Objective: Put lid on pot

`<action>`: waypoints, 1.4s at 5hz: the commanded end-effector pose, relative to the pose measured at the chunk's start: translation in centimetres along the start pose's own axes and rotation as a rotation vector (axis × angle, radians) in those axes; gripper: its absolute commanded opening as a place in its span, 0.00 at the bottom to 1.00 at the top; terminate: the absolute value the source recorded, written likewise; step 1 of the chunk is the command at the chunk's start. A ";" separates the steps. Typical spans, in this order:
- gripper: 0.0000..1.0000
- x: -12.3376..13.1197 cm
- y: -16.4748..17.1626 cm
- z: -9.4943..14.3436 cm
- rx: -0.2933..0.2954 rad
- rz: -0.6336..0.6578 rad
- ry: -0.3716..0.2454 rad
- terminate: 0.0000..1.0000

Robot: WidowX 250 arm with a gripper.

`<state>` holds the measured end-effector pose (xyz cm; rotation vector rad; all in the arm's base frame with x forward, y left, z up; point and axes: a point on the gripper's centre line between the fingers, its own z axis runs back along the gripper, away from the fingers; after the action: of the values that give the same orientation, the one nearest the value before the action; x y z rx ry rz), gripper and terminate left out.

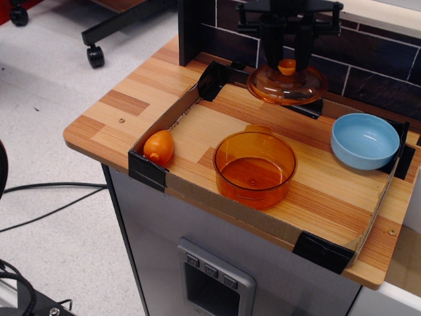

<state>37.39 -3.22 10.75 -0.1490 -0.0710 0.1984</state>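
I am holding my tool (287,64) clamped on the small round knob of the see-through orange plastic lid (287,85), so the shallow dome is hanging level beneath it, clear of the wooden bench (125,108) and close to the dark tiled back wall (368,56). Gripping by the centre knob is keeping the lid balanced and its rim free to settle onto something. The round, straight-walled, see-through orange plastic pot (255,168) is standing open and empty in the middle of the low-walled tray area, nearer the camera than the lid and not beneath it. A light-blue bowl (365,140) is sitting to the pot's right, and a small opaque orange egg-shaped fruit (158,146) is lying at the tray's left edge, both apart from the pot. I judge the next move needs the lid carried toward the camera until centred over the pot, then lowered flat.
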 end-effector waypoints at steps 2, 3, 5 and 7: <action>0.00 -4.9 1.6 1.0 -0.004 -0.132 -0.041 0.00; 0.00 -5.5 2.0 -0.4 0.020 -0.159 -0.062 0.00; 0.00 -5.9 2.1 -2.3 0.053 -0.180 -0.070 0.00; 0.00 -7.0 1.5 -3.0 0.066 -0.207 -0.059 0.00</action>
<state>30.20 -3.81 5.83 -0.0677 -0.0982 -0.0046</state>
